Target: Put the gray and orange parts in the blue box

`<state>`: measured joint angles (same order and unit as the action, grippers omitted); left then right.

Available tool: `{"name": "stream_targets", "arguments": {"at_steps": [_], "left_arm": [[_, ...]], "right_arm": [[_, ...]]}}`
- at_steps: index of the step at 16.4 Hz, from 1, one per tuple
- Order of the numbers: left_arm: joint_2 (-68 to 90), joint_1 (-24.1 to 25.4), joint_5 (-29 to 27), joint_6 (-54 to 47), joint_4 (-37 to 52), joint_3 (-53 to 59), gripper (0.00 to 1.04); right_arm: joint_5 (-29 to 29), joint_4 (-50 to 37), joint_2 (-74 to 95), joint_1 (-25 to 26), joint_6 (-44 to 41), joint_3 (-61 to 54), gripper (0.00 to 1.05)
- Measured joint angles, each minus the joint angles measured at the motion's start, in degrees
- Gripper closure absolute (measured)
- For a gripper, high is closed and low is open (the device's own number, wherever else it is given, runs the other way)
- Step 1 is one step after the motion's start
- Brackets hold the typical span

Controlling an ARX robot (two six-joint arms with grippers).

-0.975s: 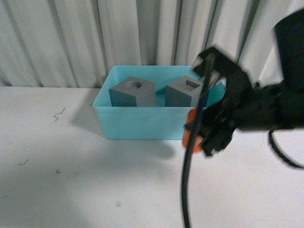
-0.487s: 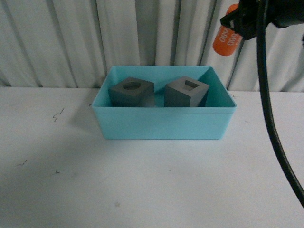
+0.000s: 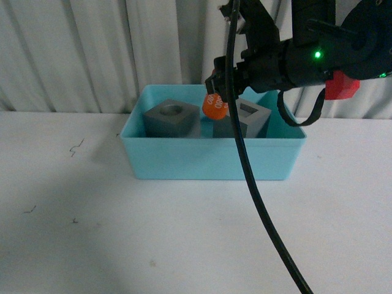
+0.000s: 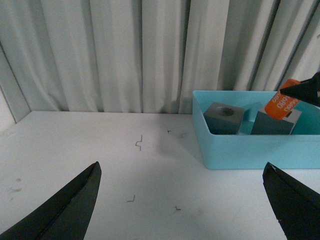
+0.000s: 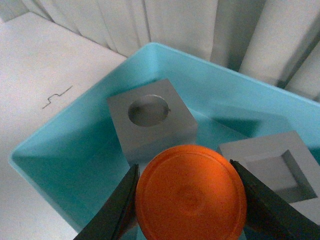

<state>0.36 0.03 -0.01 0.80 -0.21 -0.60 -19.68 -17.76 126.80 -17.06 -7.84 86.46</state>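
Note:
The blue box [image 3: 208,160] stands at the back of the white table, near the curtain. Inside it sit two gray cubes: one with a round recess [image 3: 171,117] on the left and one with a rectangular recess [image 3: 250,116] on the right. My right gripper [image 3: 215,105] is shut on the orange cylinder [image 3: 215,107] and holds it above the box, between the two cubes. In the right wrist view the cylinder's round end [image 5: 191,195] fills the gap between the jaws, over the box floor [image 5: 85,150]. My left gripper [image 4: 182,200] is open over bare table, left of the box [image 4: 260,150].
A black cable [image 3: 257,184] hangs from the right arm across the front of the box and down to the table's near edge. A pleated grey curtain [image 3: 92,49] closes the back. Small dark marks [image 3: 76,147] lie on the tabletop at left.
The right gripper has carried the orange cylinder from low in front of the box, up high to the right, then down and left to above the box's middle.

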Motion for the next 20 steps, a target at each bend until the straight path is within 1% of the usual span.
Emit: {"name": "stream_targets", "arguments": {"at_steps": [15, 20], "left_arm": [[0.00, 0.00, 0.00, 0.02, 0.00, 0.00, 0.07], [0.00, 0.00, -0.02, 0.02, 0.02, 0.00, 0.07]], "right_arm": [[0.50, 6.05, 13.90, 0.35, 2.05, 14.38, 0.57], [0.44, 7.23, 16.06, 0.52, 2.12, 16.61, 0.57]]}}
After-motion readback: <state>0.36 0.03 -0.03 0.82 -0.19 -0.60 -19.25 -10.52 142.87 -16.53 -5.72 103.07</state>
